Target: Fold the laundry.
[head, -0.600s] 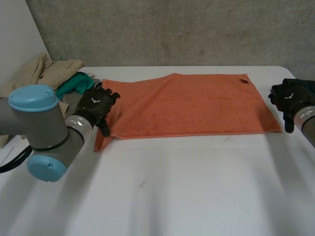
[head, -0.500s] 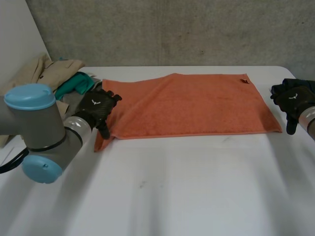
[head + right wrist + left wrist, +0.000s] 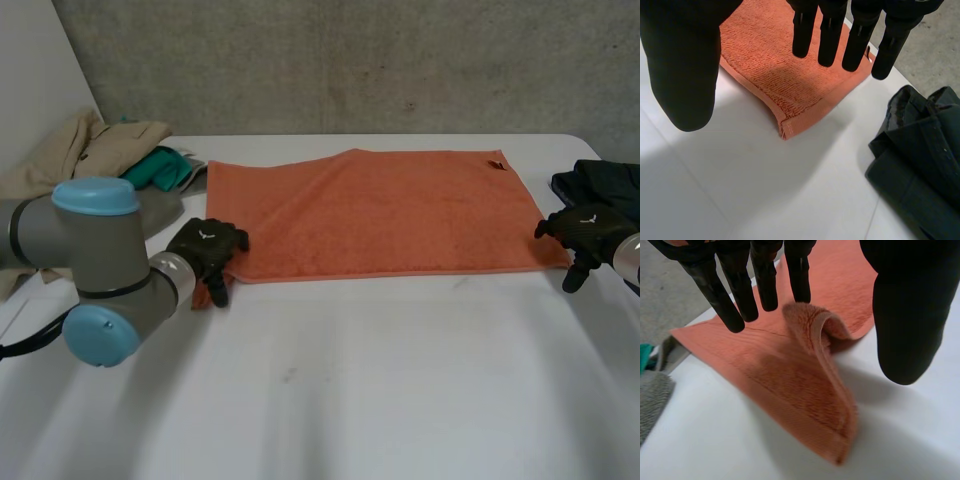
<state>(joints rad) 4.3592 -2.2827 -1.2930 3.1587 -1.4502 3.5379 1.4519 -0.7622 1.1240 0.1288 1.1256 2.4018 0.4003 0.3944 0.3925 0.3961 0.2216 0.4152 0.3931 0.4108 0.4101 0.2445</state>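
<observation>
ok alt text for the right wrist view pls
The right robot hand hovers open, fingers straight, over a corner of the orange towel on the white table. A dark garment lies on the table beside that corner.

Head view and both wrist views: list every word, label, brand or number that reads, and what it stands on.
No word or number can be read.
Small white mark on the left hand, another on the right hand: too small to make out.
Small dark tag at a far corner of the orange towel: too small to read.
</observation>
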